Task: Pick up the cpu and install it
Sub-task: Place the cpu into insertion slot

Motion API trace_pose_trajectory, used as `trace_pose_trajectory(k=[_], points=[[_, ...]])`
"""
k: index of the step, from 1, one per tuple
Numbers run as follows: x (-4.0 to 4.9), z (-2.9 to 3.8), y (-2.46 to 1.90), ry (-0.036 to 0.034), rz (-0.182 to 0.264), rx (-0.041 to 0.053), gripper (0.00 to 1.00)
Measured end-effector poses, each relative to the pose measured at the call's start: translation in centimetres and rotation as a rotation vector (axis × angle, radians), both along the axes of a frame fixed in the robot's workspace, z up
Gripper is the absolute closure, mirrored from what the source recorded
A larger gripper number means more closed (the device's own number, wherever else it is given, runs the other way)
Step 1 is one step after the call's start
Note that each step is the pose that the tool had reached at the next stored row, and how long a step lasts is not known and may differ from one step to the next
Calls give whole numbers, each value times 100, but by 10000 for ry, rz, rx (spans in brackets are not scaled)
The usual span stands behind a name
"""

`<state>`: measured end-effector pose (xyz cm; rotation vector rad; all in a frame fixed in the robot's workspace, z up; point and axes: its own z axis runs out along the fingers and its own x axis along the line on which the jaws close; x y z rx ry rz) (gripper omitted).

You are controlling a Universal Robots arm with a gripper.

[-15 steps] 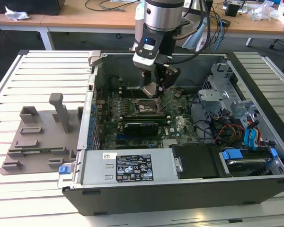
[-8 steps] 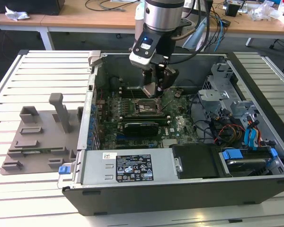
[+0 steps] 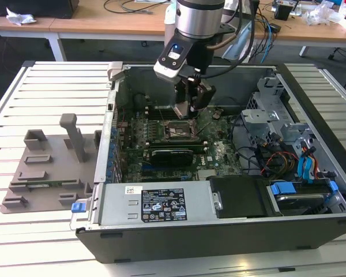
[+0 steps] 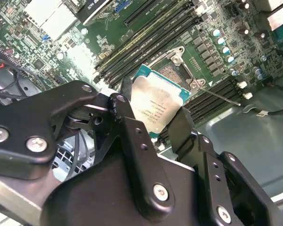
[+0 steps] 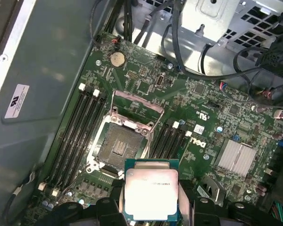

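While the arm hangs over the open case (image 3: 311, 228), the gripper (image 3: 190, 111) sits low inside it, above the motherboard (image 5: 193, 94).

Grip: the two black fingers (image 4: 181, 127) are closed in on the cpu (image 4: 158, 101), pinching it by two opposite edges. Both wrist views show this. The silvery lid faces the cameras, with the thin rim of the chip showing around it.

Position: the cpu is off the board, in the air, just beside the socket (image 5: 120, 146). In the first wrist view it overlaps the socket's near edge. In the second wrist view it hides part of the socket. How far it hangs above the board cannot be told.

Socket: not yet filled, its dark square contact field bare. The metal frame (image 5: 136, 106) lies swung open on the far side of the socket from the cpu. Memory slots (image 5: 80, 132) run along both flanks of the socket.

Surroundings, exterior view: the case lies on its side on a white slatted table (image 3: 46, 248). A grey tray (image 3: 40, 173) with upright posts rests on the table to the exterior view's left, just beside the case and well apart from the gripper.
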<state>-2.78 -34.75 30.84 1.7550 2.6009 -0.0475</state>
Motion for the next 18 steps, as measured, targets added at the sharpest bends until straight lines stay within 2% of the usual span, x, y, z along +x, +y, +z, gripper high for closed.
trace_pose_trajectory(k=[18], points=[[0,-2,0,0,-1867,0,45]])
